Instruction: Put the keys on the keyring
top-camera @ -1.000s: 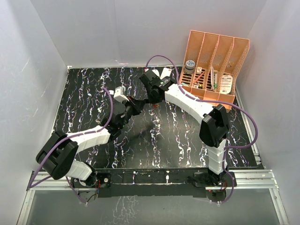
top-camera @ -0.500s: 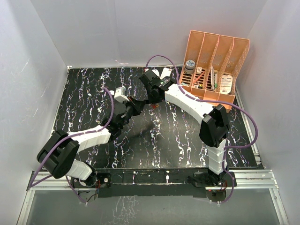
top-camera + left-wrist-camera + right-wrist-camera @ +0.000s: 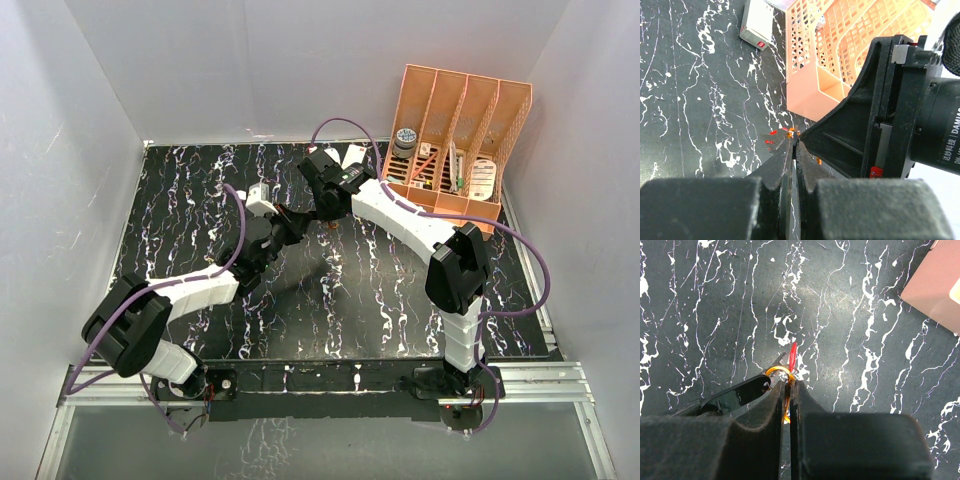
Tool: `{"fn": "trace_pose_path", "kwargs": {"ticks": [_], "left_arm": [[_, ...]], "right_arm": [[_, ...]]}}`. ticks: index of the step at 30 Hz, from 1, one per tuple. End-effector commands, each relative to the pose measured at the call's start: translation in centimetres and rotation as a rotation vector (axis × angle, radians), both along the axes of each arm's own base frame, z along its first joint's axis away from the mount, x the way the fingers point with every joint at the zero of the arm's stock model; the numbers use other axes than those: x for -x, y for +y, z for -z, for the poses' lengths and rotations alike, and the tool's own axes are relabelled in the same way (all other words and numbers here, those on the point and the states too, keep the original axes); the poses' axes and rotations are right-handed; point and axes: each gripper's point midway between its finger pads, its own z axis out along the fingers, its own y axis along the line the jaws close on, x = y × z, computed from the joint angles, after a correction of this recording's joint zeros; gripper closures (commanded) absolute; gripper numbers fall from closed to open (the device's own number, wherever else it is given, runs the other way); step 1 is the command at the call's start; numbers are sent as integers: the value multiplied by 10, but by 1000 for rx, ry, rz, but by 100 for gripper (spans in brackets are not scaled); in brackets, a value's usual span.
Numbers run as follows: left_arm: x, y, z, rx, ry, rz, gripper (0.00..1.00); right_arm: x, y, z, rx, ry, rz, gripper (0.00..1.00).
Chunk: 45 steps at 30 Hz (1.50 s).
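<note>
Rack (image 3: 480, 100): orange lattice file rack with 4 slots, at far right corner of bench (image 3: 180, 200), up against the wall.
Rack contents: dark round can with grey lid (image 3: 405, 137) in the left slot; white packets (image 3: 482, 176) and thin stick-like bits in the slots to its right. Too small to name.
Right claw (image 3: 788, 381): fingers together, clamped on keyring (image 3: 774, 371). Orange wire shows in the slit betw. the fingers and curls out at their tips.
Red key (image 3: 793, 352): pokes out past the right claw's tips, right at the ring, seen edge-on. Cannot tell if it is threaded on.
Left claw (image 3: 794, 142): fingers pressed together, tips meet the right claw's tips at the ring. Cannot tell what is pinched, if anything.
Where: ring and red key are up off the bench, betw. the two claws, mid-bench toward the back; both claws tip to tip in the top view.
Black-head key: not made out in any view.
Around: white box (image 3: 757, 22) lies flat on the bench just beside the rack's near corner, apart from the claws.
In the way: the right claw's body hides most of the ring from the left's camera.
</note>
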Motion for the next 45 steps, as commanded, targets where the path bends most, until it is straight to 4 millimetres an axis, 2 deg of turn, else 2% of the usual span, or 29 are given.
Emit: {"fn": "trace_pose_path", "kwargs": {"ticks": [1,18,33,36,40,41,45], "left_arm": [[-8,-4,-21,21,-49,-10,100],[-15,-4,-19,-8,-51,-33,100],[-14,4,-19,-18,-45,-57,100],[-13,6,-19,-26,-41,-64,84],[-12,15,-21,-28,-42,-93,49],[-12,18,-21,-30,-39,-102,43],[-11,27,-21,-37,-35,-130,35]], "right_arm": [[-4,6,-30,-68,-78,6,100],[1,-1,-35,-62,-87,12,100],[2,-4,-45,-60,-99,16,100],[2,-5,-46,-57,-101,19,100],[3,-6,-49,-56,-107,22,100],[3,-7,-49,-55,-106,22,100],[4,-7,-50,-56,-108,22,100]]}}
